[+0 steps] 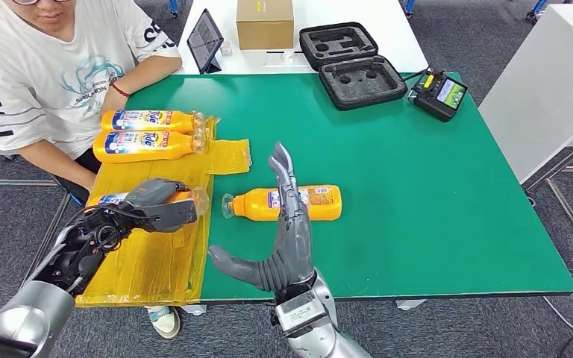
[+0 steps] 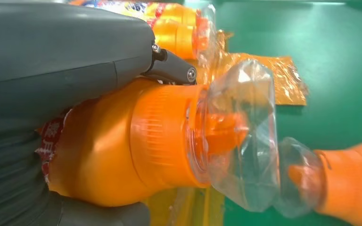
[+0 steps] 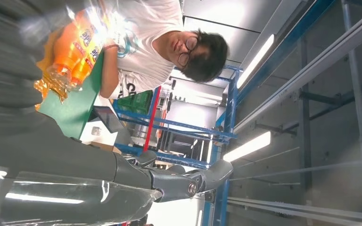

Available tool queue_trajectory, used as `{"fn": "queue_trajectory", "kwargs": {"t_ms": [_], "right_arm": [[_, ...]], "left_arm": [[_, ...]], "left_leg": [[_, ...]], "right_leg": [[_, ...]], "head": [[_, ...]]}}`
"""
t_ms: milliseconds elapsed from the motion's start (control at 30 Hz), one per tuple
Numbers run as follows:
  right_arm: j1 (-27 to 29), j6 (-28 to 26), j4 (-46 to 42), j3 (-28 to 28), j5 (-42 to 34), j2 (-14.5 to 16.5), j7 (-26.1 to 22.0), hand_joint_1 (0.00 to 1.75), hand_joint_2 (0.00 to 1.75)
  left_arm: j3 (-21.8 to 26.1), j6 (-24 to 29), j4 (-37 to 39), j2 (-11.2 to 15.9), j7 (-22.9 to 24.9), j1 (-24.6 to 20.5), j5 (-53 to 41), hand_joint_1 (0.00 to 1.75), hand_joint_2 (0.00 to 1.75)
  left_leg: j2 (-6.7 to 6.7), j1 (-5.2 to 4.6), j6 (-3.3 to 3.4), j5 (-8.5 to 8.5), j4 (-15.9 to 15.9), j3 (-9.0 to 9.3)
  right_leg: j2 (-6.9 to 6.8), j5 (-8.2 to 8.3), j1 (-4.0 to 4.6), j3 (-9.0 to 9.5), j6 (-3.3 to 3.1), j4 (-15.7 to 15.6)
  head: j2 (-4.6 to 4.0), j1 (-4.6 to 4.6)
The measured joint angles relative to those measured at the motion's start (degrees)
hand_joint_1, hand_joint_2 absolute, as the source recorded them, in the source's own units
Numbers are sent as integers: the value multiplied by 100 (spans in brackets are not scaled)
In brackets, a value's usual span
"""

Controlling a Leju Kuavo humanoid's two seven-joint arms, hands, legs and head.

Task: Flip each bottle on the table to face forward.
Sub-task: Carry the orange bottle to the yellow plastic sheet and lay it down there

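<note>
Orange bottle (image 1: 112,200) at eight o'clock on the table (image 1: 418,186), grasped by the left hand (image 1: 157,205), could slip on its slick wrap (image 2: 245,136) seen close up, while the right hand (image 3: 136,176) hangs released.

Both silver arms enter from the bottom of the head view.
At left of the frame the left hand (image 1: 158,205) curls its fingers around an orange detergent bottle (image 1: 190,198), thumb under it. At lower centre the right hand (image 1: 287,231) stands edge-up, fingers straight and extended toward the top, thumb out left, holding nothing.
</note>
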Motion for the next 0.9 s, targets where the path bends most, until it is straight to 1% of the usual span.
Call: {"fn": "queue_trajectory", "kwargs": {"t_ms": [133, 467, 733, 900], "right_arm": [[0, 2, 47, 0, 1, 0, 0, 0, 175], [0, 36, 132, 0, -8, 1, 0, 0, 175], [-1, 517, 243, -32, -131, 57, 0, 0, 175], [-1, 712, 316, -88, -158, 118, 0, 0, 175]], "left_arm": [[-3, -149, 32, 4, -46, -10, 127, 175, 175], [-32, -170, 65, 2, -52, -11, 125, 175, 175], [-316, -78, 370, -38, 123, -35, -207, 175, 175], [-600, 137, 731, -100, 244, -58, -515, 175, 175]], "left_leg": [[-1, 0, 0, 0, 0, 1], [0, 0, 0, 0, 0, 5], [7, 1, -1, 0, -1, 8], [12, 1, -1, -1, -1, 13]], "right_leg": [[-1, 0, 0, 1, 0, 0], [0, 0, 0, 4, 0, 0], [1, 0, 0, 4, 0, 0], [3, 0, 0, 7, 0, 0]], "head": [[0, 0], [0, 0], [0, 1], [0, 0]]}}
